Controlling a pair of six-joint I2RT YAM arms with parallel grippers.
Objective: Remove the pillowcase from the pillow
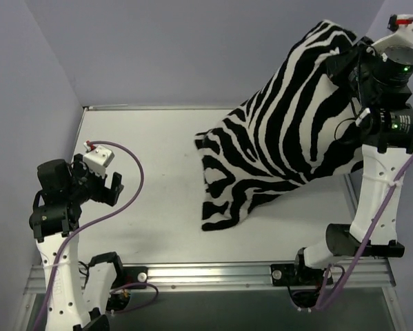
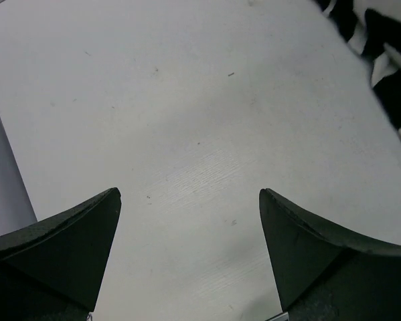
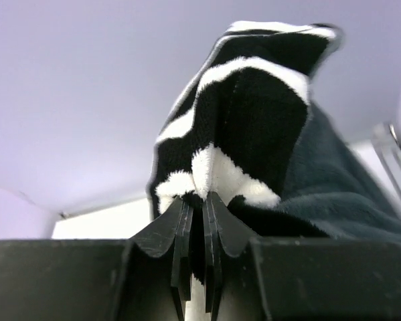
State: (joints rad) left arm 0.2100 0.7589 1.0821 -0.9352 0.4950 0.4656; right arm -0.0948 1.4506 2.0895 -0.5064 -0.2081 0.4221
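R gripper (image 3: 196,204) is clamping shut on the pillowcase (image 3: 254,114). Its jaws are pressing together w/ a fold of zebra fabric pinched between them. On the R wrist cam I'm seeing the case's dark grey-green inner side (image 3: 341,187) spilling out just right of the pinch.

From the top cam, R gripper (image 1: 345,65) is holding the pillowcase (image 1: 282,138) up high at the far-right corner. The fabric is hanging diagonally down and left, w/ its lower edge lying on the table (image 1: 144,152), right of centre. The case is bulging, but whatever's inside is hidden from me.

L gripper (image 1: 113,187) is hovering over the table's left side, well apart from the case. Its jaws are standing wide apart w/ nothing between them. L wrist cam is showing bare tabletop between the fingers (image 2: 73,247), plus a bit of striped fabric at top right.

A purple cable (image 1: 134,172) is looping off the L arm. A metal rail (image 1: 213,274) is running along the near edge, and pale purple walls (image 1: 192,48) are boxing it all in.
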